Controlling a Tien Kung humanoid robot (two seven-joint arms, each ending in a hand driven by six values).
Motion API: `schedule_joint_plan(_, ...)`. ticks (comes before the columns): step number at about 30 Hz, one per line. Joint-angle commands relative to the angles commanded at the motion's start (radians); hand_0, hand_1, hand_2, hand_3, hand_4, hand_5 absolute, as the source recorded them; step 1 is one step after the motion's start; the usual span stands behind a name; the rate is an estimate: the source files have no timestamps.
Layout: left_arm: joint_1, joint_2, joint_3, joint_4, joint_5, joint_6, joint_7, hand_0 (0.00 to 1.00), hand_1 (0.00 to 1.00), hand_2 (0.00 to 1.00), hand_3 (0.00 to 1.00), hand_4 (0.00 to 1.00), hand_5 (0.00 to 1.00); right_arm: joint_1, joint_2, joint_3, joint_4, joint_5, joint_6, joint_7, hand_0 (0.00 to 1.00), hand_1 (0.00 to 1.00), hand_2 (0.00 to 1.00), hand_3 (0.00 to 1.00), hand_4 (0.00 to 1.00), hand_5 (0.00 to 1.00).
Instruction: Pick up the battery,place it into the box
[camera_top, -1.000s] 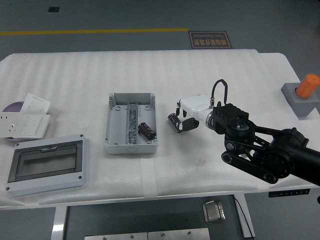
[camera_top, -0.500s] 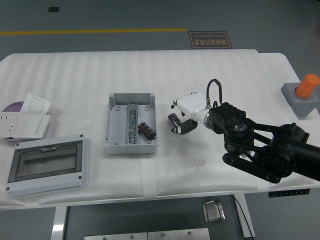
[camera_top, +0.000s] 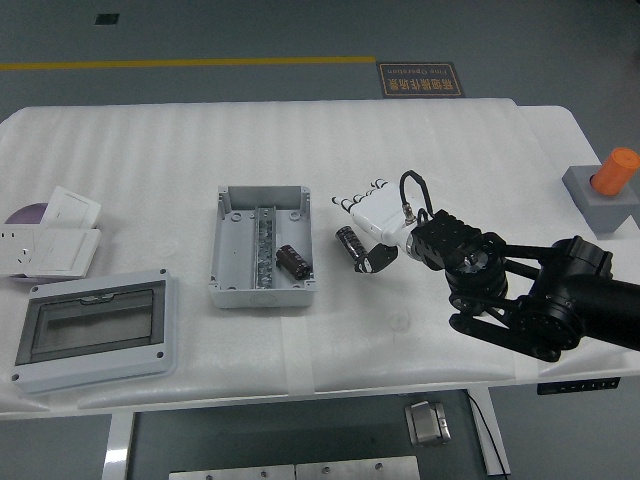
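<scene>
Battery (camera_top: 349, 243): one dark cylinder, lying on the white table (camera_top: 450, 150) just right of the box and touching, or nearly touching, the thumb of my right hand (camera_top: 368, 225). It is outside the box.

Second battery (camera_top: 292, 259): same dark cylinder type, lying inside the box, in the compartment right of the centre rail, towards the near wall.

Box (camera_top: 226, 278): grey, open-topped, rectangular, with a metal rail (camera_top: 264, 243) running front to back through its middle. It sits on the table left of centre.

My right hand: white-shelled, dark at the joints, reaching in from the right on a black arm (camera_top: 540, 295). The fingers (camera_top: 362, 192) are spread and point left, out over the table; the thumb (camera_top: 376, 259) curls low beside the battery. The hand holds nothing; nothing is clamped.

Left of the box, near the front edge: a grey enclosure with a smoked transparent lid (camera_top: 92, 328), lying flat.

Behind that, at the table's left edge: white switch or socket plates (camera_top: 50, 240) stacked loosely, with a purplish disc (camera_top: 30, 213) partly under them.

Far right edge: a grey block (camera_top: 598, 202) carrying an orange cylinder (camera_top: 614, 170), tilted, well apart from my hand.

Floor beyond the table: a yellow line (camera_top: 180, 64) and a dark printed floor label (camera_top: 420, 78).
</scene>
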Motion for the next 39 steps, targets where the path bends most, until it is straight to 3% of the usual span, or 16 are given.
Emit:
schedule_joint_plan(13,-0.008,0.001,-0.012,-0.003,0.015,0.000,-0.002,0.683,0.698,0.520,0.600,0.521,0.539,0.025,0.021,-0.079,-0.064,0.017,-0.060,0.046,0.900,0.697,0.769,0.998,0.907,0.462)
schedule_joint_plan(14,-0.008,0.001,-0.012,-0.003,0.016,0.000,-0.002,0.684,0.698,0.520,0.599,0.518,0.540,0.025,0.022,-0.082,-0.066,0.016,-0.063,0.048,0.876,0.679,0.740,0.998,0.754,0.410)
schedule_joint_plan(19,-0.007,0.002,-0.013,-0.004,0.018,0.001,-0.003,0.684,0.698,0.520,0.599,0.518,0.540,0.026,0.024,-0.080,-0.076,0.005,-0.064,0.060,0.876,0.679,0.740,0.998,0.754,0.410)
schedule_joint_plan(20,-0.007,0.002,-0.014,-0.004,0.018,0.001,-0.004,0.683,0.698,0.520,0.599,0.516,0.545,0.026,0.024,-0.078,-0.078,0.003,-0.061,0.062,0.859,0.662,0.712,0.956,0.675,0.379)
schedule_joint_plan(25,-0.007,0.002,-0.023,-0.006,0.026,0.002,-0.005,0.683,0.698,0.520,0.599,0.516,0.545,0.025,0.022,-0.063,-0.084,-0.007,-0.042,0.076,0.859,0.662,0.712,0.956,0.675,0.379)
schedule_joint_plan(26,-0.007,0.002,-0.026,-0.007,0.030,0.002,-0.005,0.683,0.698,0.521,0.600,0.515,0.545,0.026,0.022,-0.061,-0.084,-0.008,-0.039,0.079,0.823,0.642,0.669,0.744,0.548,0.328)
schedule_joint_plan(31,-0.008,0.001,-0.040,-0.011,0.044,0.001,-0.005,0.683,0.698,0.521,0.600,0.515,0.545,0.025,0.023,-0.052,-0.085,-0.001,-0.036,0.091,0.823,0.642,0.669,0.744,0.548,0.328)
schedule_joint_plan(32,-0.008,0.001,-0.042,-0.011,0.046,0.000,-0.005,0.683,0.698,0.521,0.601,0.520,0.553,0.024,0.023,-0.051,-0.085,-0.001,-0.036,0.093,0.810,0.630,0.635,0.698,0.422,0.299)
schedule_joint_plan(39,-0.009,0.004,-0.051,-0.014,0.058,0.000,-0.004,0.683,0.698,0.521,0.602,0.525,0.565,0.022,0.029,-0.033,-0.085,0.002,-0.015,0.113,0.799,0.619,0.631,0.695,0.433,0.303)
